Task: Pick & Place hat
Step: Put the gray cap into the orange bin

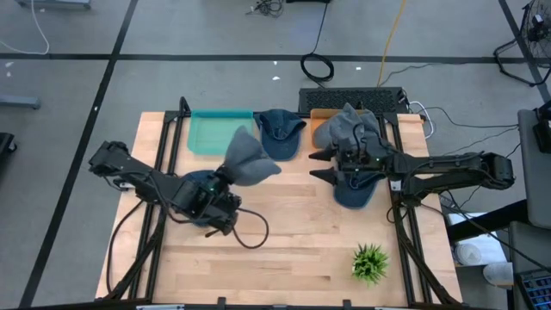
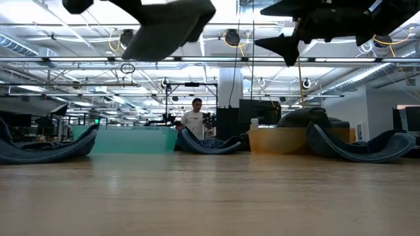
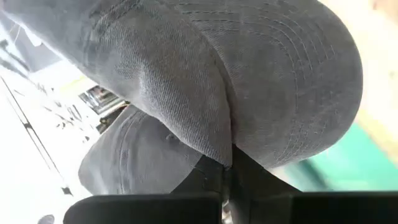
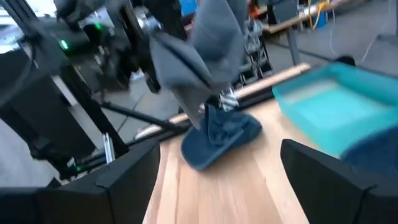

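My left gripper [image 1: 225, 179] is shut on a grey hat [image 1: 250, 158], held high above the table [image 2: 170, 25] just in front of the teal bin [image 1: 215, 131]. My right gripper [image 1: 317, 168] hovers open at the table's middle right, pointing toward the grey hat [image 4: 199, 56], with nothing between its fingers. A blue hat [image 1: 281, 131] lies between the teal bin and the orange bin [image 1: 320, 129]. Another grey hat [image 1: 355, 126] rests in the orange bin. A dark blue hat [image 1: 355, 191] lies on the table under the right arm. My left gripper pinches a fold of the grey hat's cloth [image 3: 227, 154] between its two fingers [image 3: 205, 180], where the crown and the stitched brim [image 3: 292, 56] come together. The fingers reach it from the table's near-left side. The hat juts out beyond them, lifted clear of the table.
One more blue hat [image 4: 221, 138] lies on the table below the left arm. A small green plant [image 1: 370, 263] stands at the near right. A keyboard [image 1: 351, 96] sits behind the orange bin. Bare wood lies between the arms and toward the near edge [image 1: 293, 258].
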{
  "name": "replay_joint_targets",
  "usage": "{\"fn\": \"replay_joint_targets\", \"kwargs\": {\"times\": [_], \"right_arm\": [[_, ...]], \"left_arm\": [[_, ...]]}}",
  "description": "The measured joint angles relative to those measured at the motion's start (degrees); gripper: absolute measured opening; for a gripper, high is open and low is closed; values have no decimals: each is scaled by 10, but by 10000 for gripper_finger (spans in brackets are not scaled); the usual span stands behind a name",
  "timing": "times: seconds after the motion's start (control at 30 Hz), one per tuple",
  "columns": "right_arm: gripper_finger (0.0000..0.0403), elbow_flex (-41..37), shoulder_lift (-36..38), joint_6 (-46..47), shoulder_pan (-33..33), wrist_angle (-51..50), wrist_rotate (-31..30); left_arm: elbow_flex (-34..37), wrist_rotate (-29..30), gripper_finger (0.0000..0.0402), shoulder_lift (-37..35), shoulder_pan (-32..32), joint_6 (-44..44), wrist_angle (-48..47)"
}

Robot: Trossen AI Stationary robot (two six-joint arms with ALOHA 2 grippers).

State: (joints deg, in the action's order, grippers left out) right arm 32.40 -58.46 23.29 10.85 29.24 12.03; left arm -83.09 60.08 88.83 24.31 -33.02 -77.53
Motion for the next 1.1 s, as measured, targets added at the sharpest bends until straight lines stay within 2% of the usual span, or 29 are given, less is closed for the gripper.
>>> {"fn": "replay_joint_targets", "kwargs": {"times": [0.17, 0.3, 0.4, 0.57, 0.83, 1.1], "right_arm": [[320, 0, 0, -36, 0, 36, -5], [320, 0, 0, -105, -8, 27, -73], [320, 0, 0, -139, -10, 15, -122], [320, 0, 0, -155, -10, 17, -134], [320, 0, 0, -185, -7, 19, -135], [320, 0, 0, -90, 9, 23, -133]], "left_arm": [[0, 30, 0, 29, -23, -104, 13], [0, 62, 0, 62, -45, -165, 27], [0, 108, 0, 87, -58, -200, 45], [0, 159, 0, 115, -72, -267, 102], [0, 147, 0, 124, -69, -371, 247], [0, 107, 0, 124, -53, -492, 382]]}}
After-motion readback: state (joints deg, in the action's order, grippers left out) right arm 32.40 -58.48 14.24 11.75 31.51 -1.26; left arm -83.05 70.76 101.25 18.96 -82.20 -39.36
